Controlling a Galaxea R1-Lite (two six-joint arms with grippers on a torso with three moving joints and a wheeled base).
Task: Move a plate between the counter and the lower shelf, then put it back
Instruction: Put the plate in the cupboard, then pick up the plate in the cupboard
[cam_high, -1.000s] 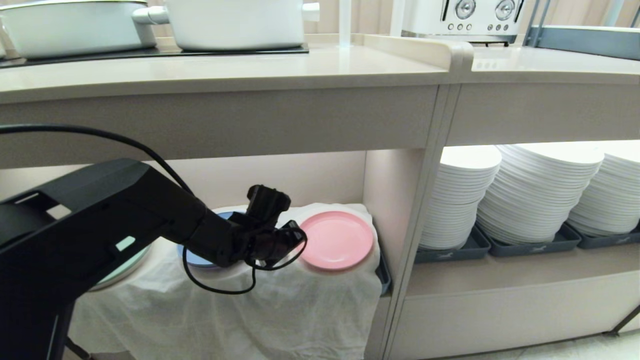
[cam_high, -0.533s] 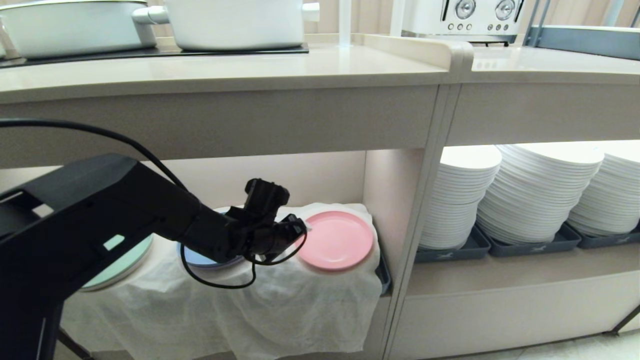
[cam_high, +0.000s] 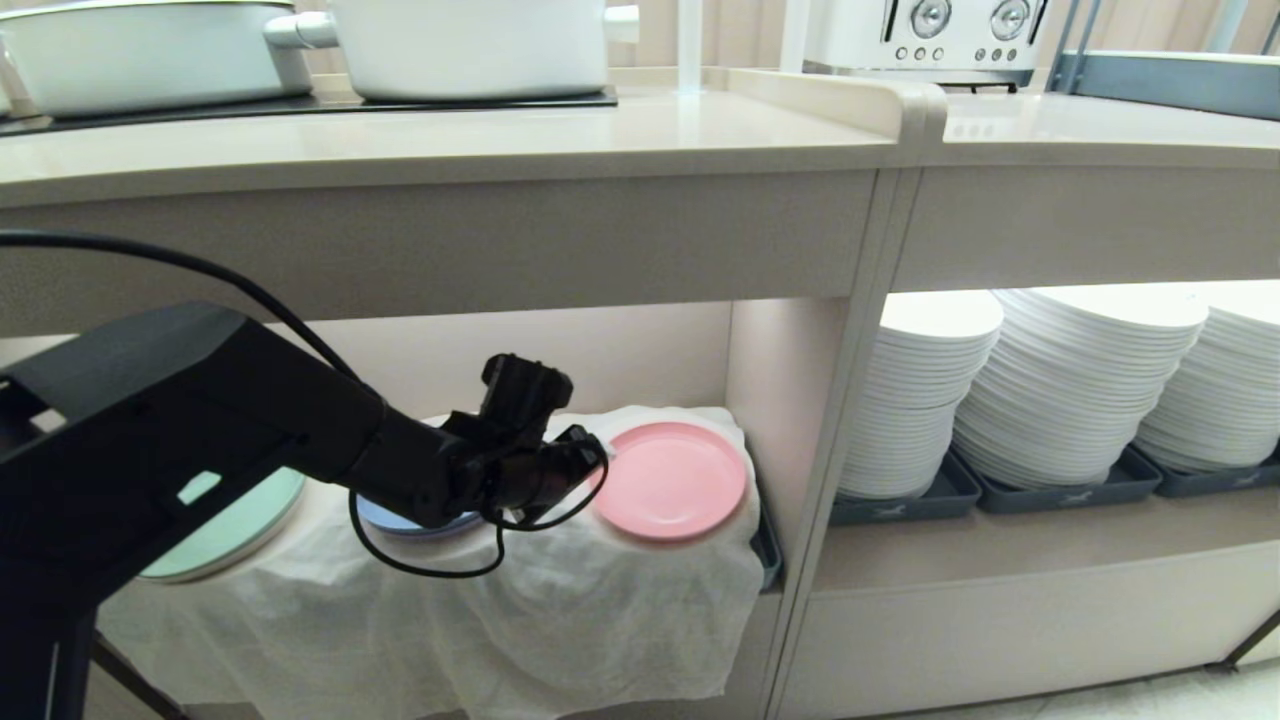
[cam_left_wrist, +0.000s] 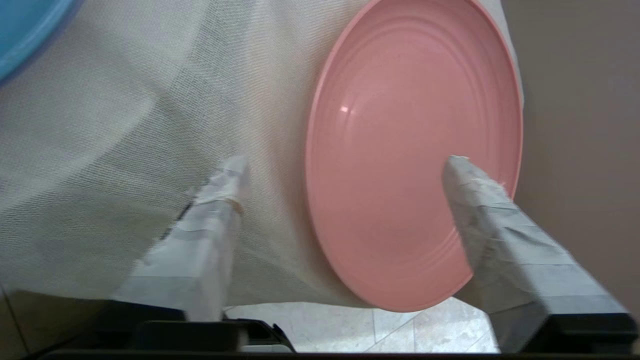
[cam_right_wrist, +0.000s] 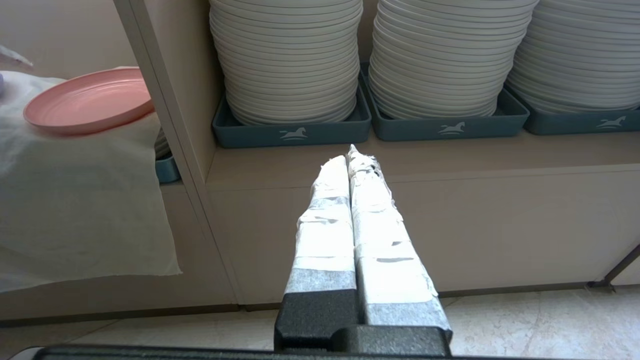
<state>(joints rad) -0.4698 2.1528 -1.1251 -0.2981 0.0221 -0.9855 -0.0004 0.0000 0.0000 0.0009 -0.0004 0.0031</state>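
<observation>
Pink plate (cam_high: 670, 480) sits flat on the lower shelf (cam_high: 640, 350), on the white cloth (cam_high: 560, 620) draped over a round mound, at the end of the shelf nearest the recess holding stacked white plates (cam_high: 1080, 390). It lies face up and roughly level, tipped slightly toward the room. Being round, it has no long axis; its near rim overhangs the front of the mound, probably what makes an edge grasp possible.

Left gripper (cam_left_wrist: 345, 165) is just beside the plate, on the side where the blue plate (cam_high: 400, 520) lies. Fingers spread wide, holding nothing. In the left wrist view, one taped finger (cam_left_wrist: 480, 200) hovers in front of the plate's face and the other (cam_left_wrist: 220, 195) is over the cloth, so the rim falls between them. Whether either touches the plate cannot be told. Judgement: lined up to pinch the rim, or just released it.

Mint-green plate (cam_high: 235, 530) lies beyond the blue one, farther from the pink plate.

Right gripper (cam_right_wrist: 352, 160) hangs parked low, in front of the stacked plates' recess, fingers pressed together, empty.

The tabletop (cam_high: 450, 140) above carries white pots (cam_high: 470, 45); no plate on it.
</observation>
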